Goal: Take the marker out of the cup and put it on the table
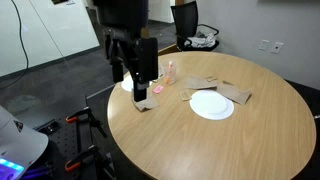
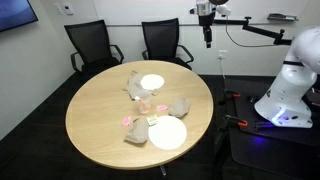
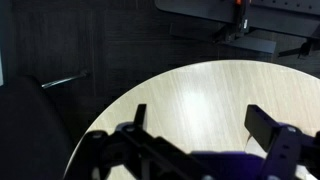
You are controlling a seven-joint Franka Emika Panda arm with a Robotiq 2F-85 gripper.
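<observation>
The bench [image 1: 200,140] has a smooth, light wood-grain top with a soft sheen and a dark edge; in the wrist view its grain runs in fine pale streaks. The plate [image 1: 212,105] is white, smooth and faintly glossy. The brown paper scraps [image 1: 235,93] look matt and creased. The cup [image 1: 170,71] is clear, whether glass or plastic cannot be told. The fingers [image 3: 262,125] are matt black. The arm's casing [image 2: 290,90] is glossy white. The chairs [image 2: 90,45] are matt black.
</observation>
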